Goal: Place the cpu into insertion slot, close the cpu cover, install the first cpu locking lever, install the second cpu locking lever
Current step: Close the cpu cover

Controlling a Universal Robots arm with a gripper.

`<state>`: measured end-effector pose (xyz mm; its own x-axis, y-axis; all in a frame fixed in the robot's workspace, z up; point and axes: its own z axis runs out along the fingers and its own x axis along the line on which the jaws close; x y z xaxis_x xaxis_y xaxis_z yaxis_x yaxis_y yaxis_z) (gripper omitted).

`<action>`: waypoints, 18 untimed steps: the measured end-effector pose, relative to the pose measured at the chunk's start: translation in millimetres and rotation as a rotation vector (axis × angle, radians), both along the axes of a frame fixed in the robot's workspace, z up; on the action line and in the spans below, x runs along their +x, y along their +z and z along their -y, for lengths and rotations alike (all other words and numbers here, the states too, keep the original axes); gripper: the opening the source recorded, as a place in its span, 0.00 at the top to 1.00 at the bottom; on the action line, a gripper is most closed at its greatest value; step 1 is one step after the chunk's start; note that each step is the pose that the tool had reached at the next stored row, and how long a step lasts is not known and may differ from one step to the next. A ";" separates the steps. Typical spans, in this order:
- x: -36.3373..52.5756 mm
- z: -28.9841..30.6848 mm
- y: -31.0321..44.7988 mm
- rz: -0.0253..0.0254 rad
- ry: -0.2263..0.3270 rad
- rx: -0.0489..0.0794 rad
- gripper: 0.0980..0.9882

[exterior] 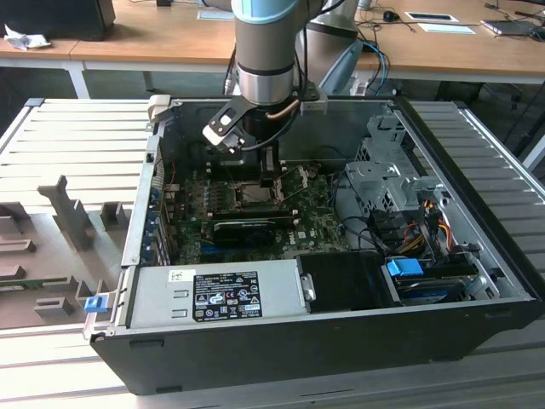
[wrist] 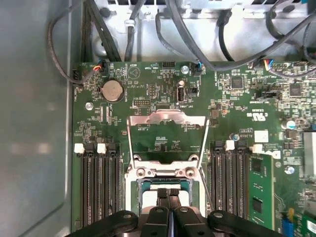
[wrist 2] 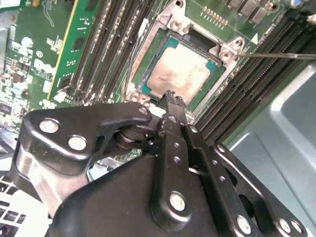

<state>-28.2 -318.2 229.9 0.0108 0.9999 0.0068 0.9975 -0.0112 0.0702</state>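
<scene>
In the insertion slot [wrist 2: 228, 52] the cpu [wrist 2: 180, 74] lies flat, with the cpu cover [wrist: 165, 117] raised. End effector [wrist 2: 171, 97] pressed together at chip's edge, apparently empty. Light, stiff, fragile: hold by edges.

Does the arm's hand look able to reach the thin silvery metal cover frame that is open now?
Probably yes: the hand hovers over the square silver-grey chip, and the open silvery cover frame is just beyond, nothing between them.

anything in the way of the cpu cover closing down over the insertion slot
Yes: the end effector sits over the cpu in the insertion slot, in the path of the raised cpu cover.
</scene>
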 end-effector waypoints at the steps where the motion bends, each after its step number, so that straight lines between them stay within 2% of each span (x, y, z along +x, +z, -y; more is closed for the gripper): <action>1: 0.0 0.0 2.6 0.0000 0.000 0.000 0.99; 4: -0.1 0.0 16.6 0.0000 0.000 0.000 0.99; 6: 0.0 -0.1 20.2 0.0000 0.000 0.000 0.99; 7: 0.0 -0.1 24.9 0.0000 0.000 0.000 0.99; 11: 0.0 -0.1 27.9 0.0001 0.000 0.000 0.99; 18: 8.5 0.0 28.6 -0.0027 0.000 0.000 0.99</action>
<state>-19.7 -318.1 258.6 0.0109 0.9999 0.0064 0.9977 -0.0113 0.0675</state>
